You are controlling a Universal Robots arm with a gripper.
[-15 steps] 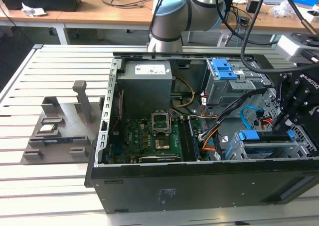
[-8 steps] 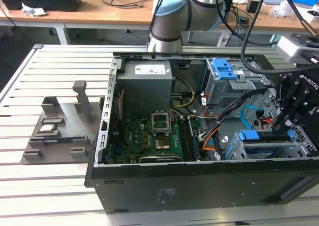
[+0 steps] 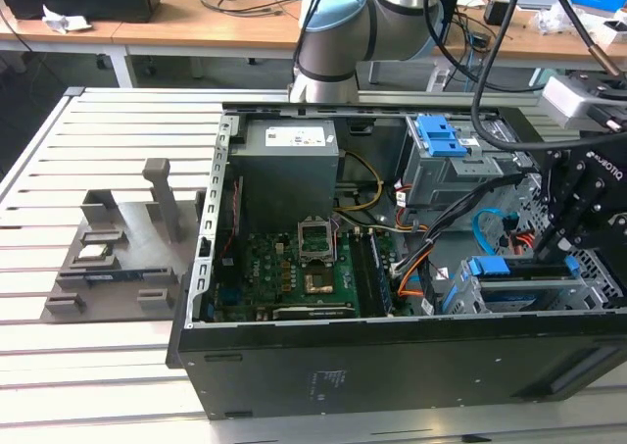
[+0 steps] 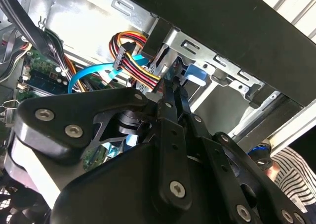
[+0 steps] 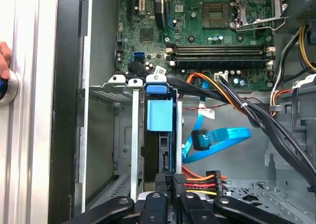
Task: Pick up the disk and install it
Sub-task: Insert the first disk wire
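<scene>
Your claw [image 3: 560, 251] hangs inside the open computer case [image 3: 392, 366], at the exterior view's right, directly over the metal drive cage [image 5: 123, 135]. Its fingers [image 5: 170, 184] are nearly closed, with a small gap between them, and they pinch the near edge of the disk [image 5: 160, 116], which stands on edge in the cage slot.

The risk I see here is jamming. The disk sits between the cage's thin upright rails, and if it tilts even slightly while the claw bears on it, the blue carrier frame could bind against a rail rather than seat. The second worry is the wiring: the red, yellow and orange power cable bundle [image 5: 200, 177] lies just beside the fingers, and the light blue data cable [image 5: 217, 137] loops near the slot. Either could get snagged or crushed against the cage. A person's hand [image 5: 4, 61] rests at the edge of the bench [image 3: 108, 140], outside the case wall, so mind that side too.

As for the disk, you mostly see its blue plastic carrier: a bright blue tab and a paler blue block on the end nearest the motherboard [image 5: 207, 31]. The metal body is largely hidden in the cage.
</scene>
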